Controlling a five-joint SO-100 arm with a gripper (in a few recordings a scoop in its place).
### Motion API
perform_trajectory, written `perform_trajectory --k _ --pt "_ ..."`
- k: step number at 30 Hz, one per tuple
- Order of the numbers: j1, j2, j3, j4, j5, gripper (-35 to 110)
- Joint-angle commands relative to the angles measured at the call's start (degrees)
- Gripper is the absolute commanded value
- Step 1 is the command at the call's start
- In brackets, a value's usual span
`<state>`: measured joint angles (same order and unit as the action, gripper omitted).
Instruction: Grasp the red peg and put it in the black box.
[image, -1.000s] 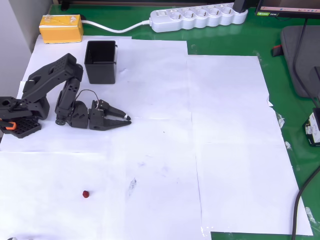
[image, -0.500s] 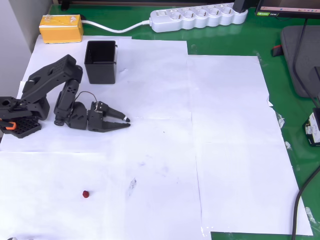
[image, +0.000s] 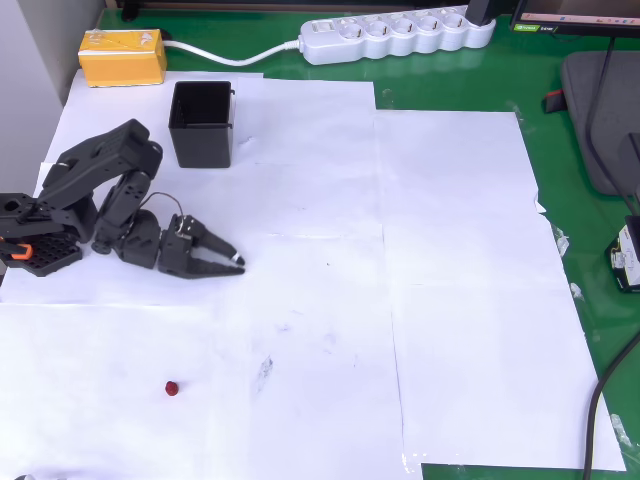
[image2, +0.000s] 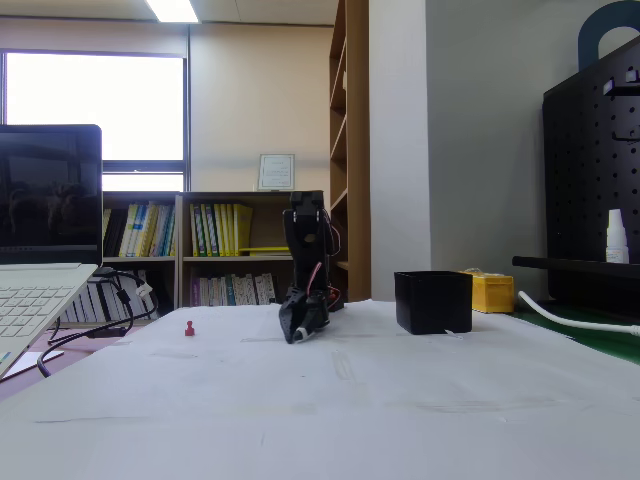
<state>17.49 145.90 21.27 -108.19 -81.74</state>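
The red peg is a tiny dark-red nub lying on the white paper near the bottom left of the overhead view; in the fixed view the red peg sits left of the arm. The black box stands upright at the upper left, behind the arm; in the fixed view the black box is right of the arm. My gripper hangs low over the paper, tips together, nothing between them, well above the peg in the picture. In the fixed view the gripper points down at the table.
A yellow block lies at the top left, with a white power strip along the far edge. Green mat borders the paper sheets. A laptop and cables sit at the left of the fixed view.
The arm has turned, carrying the gripper's tips a little left and downward in the overhead view. The peg and box have not moved.
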Motion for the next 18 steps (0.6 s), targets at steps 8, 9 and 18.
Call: perform_trajectory --k 8,9,18 --pt "8.96 -1.49 -1.41 -1.85 -0.97 0" --pt "9.40 -1.41 -1.41 -1.85 -1.05 0" --pt "18.72 -1.41 -3.16 -2.02 -2.02 0"
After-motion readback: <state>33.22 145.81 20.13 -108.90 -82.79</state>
